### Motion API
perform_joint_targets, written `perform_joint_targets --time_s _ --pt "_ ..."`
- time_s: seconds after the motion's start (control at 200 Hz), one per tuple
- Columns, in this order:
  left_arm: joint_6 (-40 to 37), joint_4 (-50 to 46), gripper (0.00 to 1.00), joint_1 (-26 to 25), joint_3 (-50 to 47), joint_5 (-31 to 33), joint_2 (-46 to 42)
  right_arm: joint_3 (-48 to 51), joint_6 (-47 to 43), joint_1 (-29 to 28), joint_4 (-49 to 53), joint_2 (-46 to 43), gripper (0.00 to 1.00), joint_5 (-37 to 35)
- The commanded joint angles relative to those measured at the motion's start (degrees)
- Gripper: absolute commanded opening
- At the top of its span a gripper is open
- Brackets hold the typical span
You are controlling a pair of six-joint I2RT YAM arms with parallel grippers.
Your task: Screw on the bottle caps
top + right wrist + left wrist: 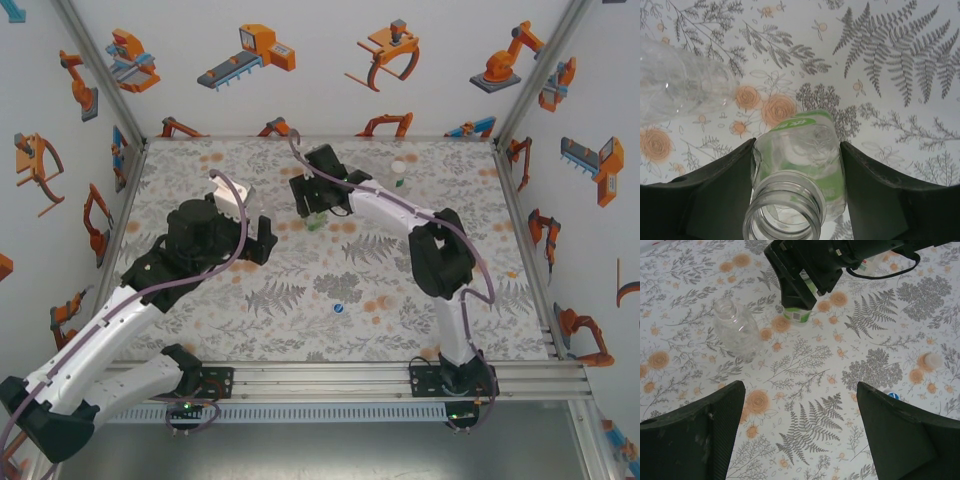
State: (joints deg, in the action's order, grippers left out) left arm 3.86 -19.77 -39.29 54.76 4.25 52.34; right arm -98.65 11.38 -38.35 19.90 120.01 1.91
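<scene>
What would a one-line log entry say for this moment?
left gripper: open, empty | right gripper: gripping uncapped green-label bottle | blue cap: loose on table

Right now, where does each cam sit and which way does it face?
Top: above and behind the bases, looking down at the table; both arms in view, left gripper, right gripper.
Left wrist: high over the table, facing out between its open fingers toward the clear bottle and the right gripper.
Right wrist: looking down between its fingers, which press both sides of the labelled bottle, open neck toward the lens.
Shared: both wrist views hold the labelled bottle and the clear bottle.
</scene>
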Motion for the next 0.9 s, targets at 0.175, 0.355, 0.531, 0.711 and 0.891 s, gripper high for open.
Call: perform_joint_targets --time_s 0.175,0.355,0.531,0.711,0.891 --pt "-5.2 9.0 0.85 0.3 -3.3 -11.3 -0.5 5.5 8.2 -0.3 7.6 -15.5 0.48 1.6" --pt "-7.8 18.2 0.86 0.2 -6.2 -20.2 0.5 8.8 17.1 -0.3 12.0 -23.9 0.47 6.4" --pt "-7.5 25.9 0.89 0.1 -7.8 -22.9 1.4 13.3 26.7 -0.3 11.2 -31.6 0.45 13.5" --pt "-7.0 29.3 0.90 0.1 -6.8 -26.5 4.3 19.5 36.3 -0.3 3.7 -38.4 0.44 19.4" --pt "-6.9 30.6 0.90 0.0 -4.9 -32.1 8.0 22.1 41.3 -0.5 1.1 -42.1 0.43 19.8"
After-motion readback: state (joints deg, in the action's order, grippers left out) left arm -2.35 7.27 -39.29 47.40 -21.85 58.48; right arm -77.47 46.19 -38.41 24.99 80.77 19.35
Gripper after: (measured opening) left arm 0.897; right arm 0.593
